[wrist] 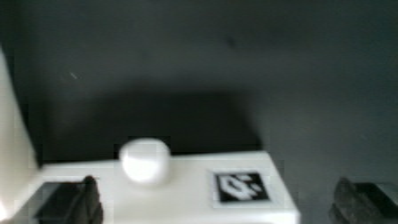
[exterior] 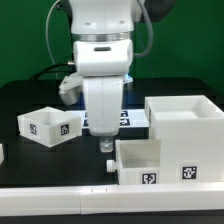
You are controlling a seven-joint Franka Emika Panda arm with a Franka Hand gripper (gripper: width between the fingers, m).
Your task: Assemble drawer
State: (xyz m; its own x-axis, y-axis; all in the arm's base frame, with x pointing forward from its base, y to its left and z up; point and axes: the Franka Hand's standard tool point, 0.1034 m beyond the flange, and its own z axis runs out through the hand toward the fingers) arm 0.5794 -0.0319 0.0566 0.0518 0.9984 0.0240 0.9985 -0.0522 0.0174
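Note:
The large white open-topped housing (exterior: 186,122) stands at the exterior view's right, with a tag on its front. A small white tray (exterior: 138,160) lies against its left side, its knob (exterior: 108,165) facing left. A second small tray (exterior: 50,123) sits at the left. My gripper (exterior: 105,146) hangs open just above the near tray's knobbed front. In the wrist view the knob (wrist: 144,160) and a tag (wrist: 240,186) lie on that white front, between my dark fingertips (wrist: 68,202). My gripper (wrist: 221,205) holds nothing.
The marker board (exterior: 135,117) lies flat behind my gripper. A white ledge (exterior: 60,200) runs along the table's front edge. A small white piece (exterior: 2,152) shows at the far left edge. The table is black.

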